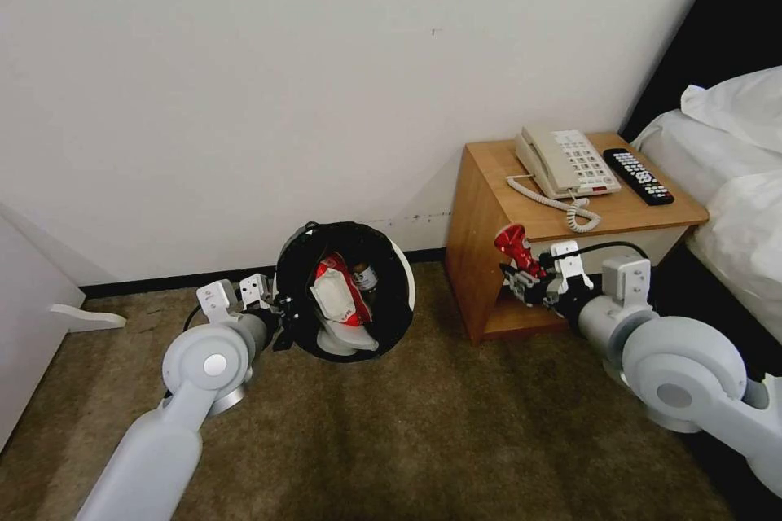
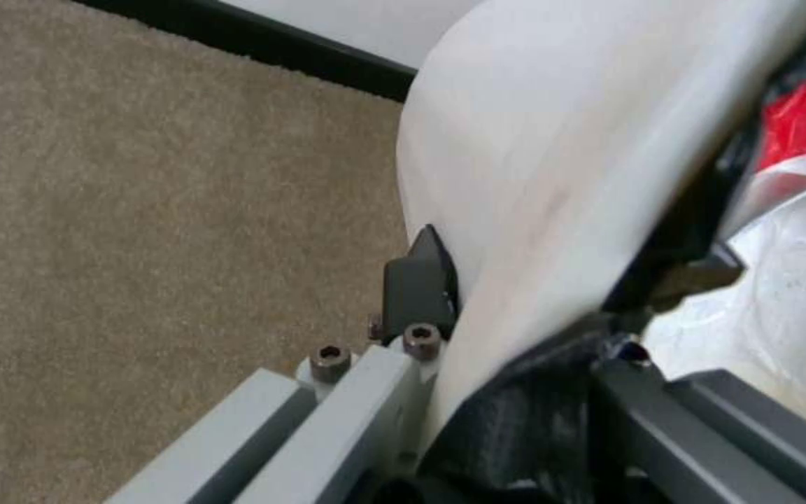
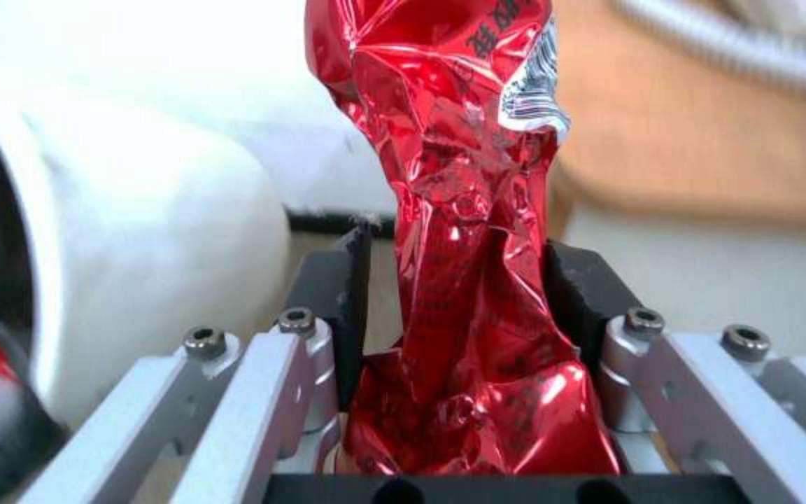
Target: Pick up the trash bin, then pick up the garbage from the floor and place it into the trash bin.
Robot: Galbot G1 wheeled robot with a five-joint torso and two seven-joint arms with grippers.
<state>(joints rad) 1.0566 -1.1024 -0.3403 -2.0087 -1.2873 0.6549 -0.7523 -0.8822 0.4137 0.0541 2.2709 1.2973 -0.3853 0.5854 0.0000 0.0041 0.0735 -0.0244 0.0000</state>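
Both arms are smooth pale grey with round joint discs; the left gripper [image 1: 281,324] and right gripper [image 1: 521,275] have silver linkage bars, hex screws, black pads, black cables.

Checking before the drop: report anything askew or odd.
The round white trash bin with black liner, clamped at its rim by the left gripper, is tipped sideways, mouth facing the camera. The right gripper pinches a crumpled red foil packet.

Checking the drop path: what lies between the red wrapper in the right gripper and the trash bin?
Head view: just the nightstand's left side, bare carpet and wall between the red wrapper in the right gripper and the trash bin.
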